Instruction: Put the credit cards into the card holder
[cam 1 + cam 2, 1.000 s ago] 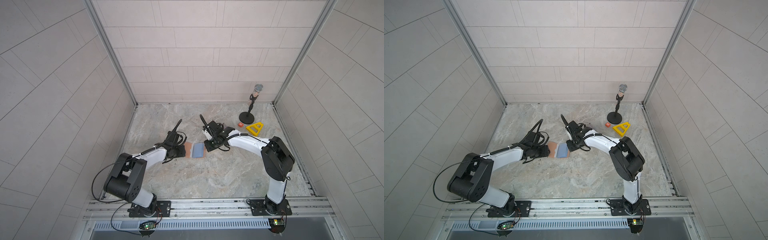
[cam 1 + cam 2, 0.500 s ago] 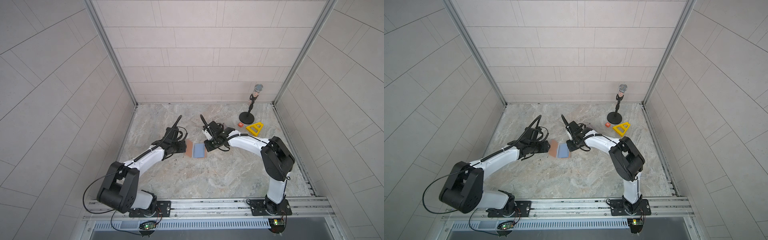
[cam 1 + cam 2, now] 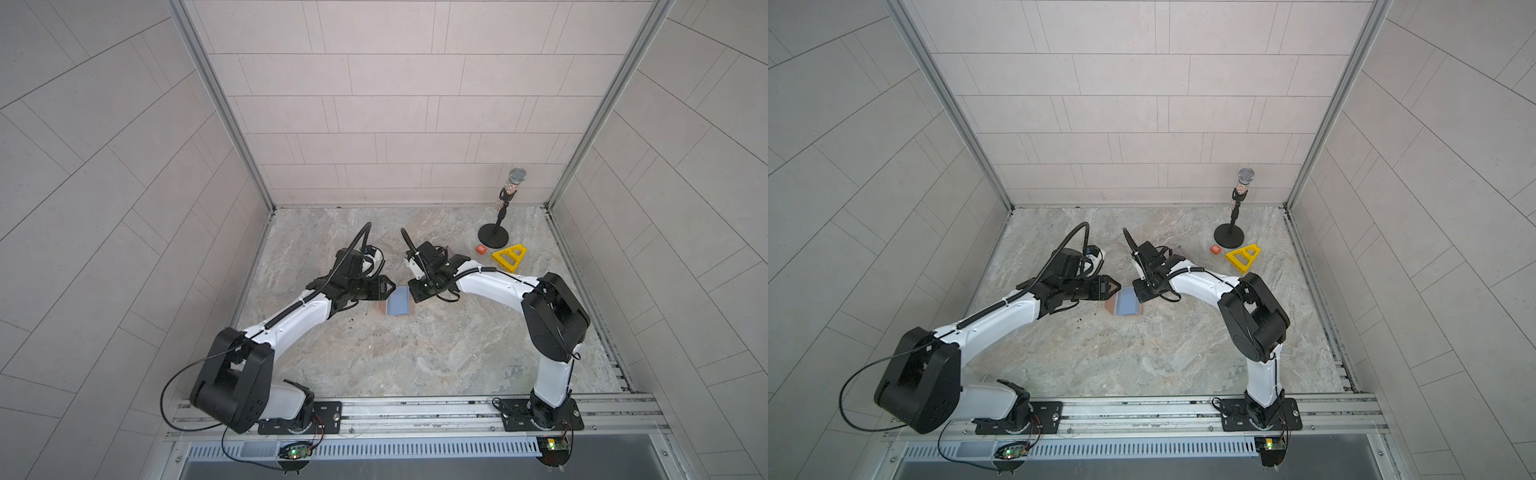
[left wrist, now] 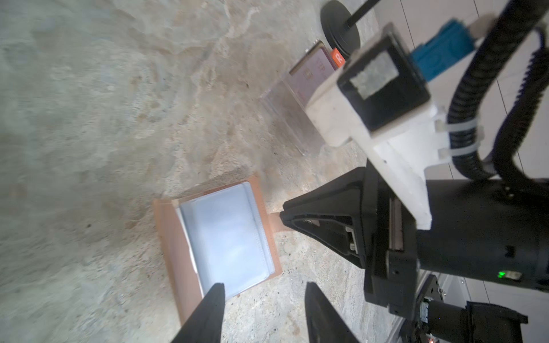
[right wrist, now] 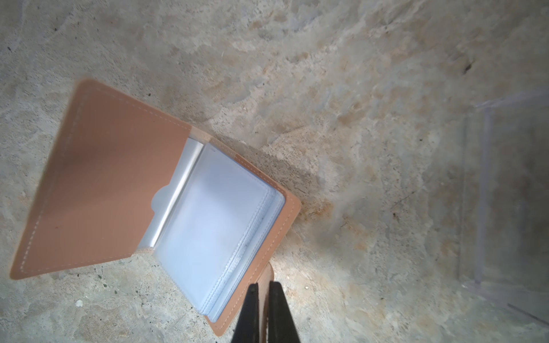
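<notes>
three tiled walls [image 3: 395, 124] encl. marbled tabletop [image 3: 415, 353], card holder [image 3: 398, 304] open.

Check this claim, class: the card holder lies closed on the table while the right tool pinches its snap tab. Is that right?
Wrong in one respect: the card holder lies open, not closed, with its clear sleeves showing, as the right wrist view shows. It does lie on the table, and the right tool does pinch its snap tab.
</notes>
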